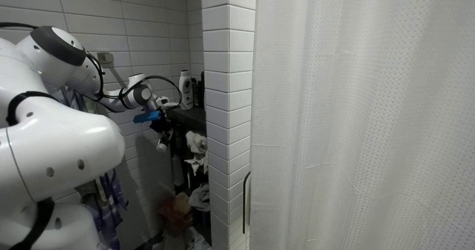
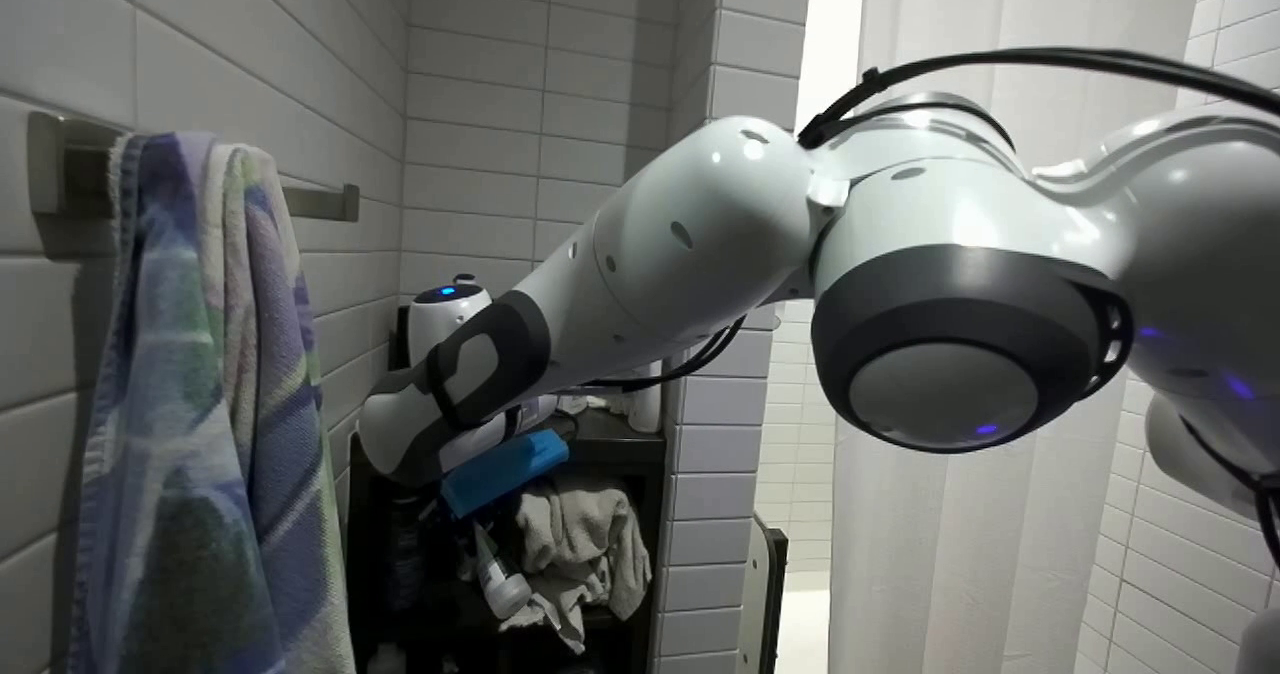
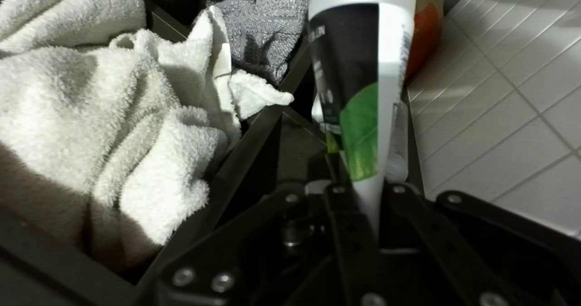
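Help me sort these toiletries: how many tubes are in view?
1 for certain: the white, black and green tube, held in the gripper. The pale thing behind it is too covered to identify, and more may be hidden inside the dark shelf.

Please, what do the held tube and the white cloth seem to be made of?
Tube: probably plastic with a satin finish; its smooth printed wall catches soft light. White cloth: looks like matte terry, given the fuzzy pile; whether cotton, I cannot tell.
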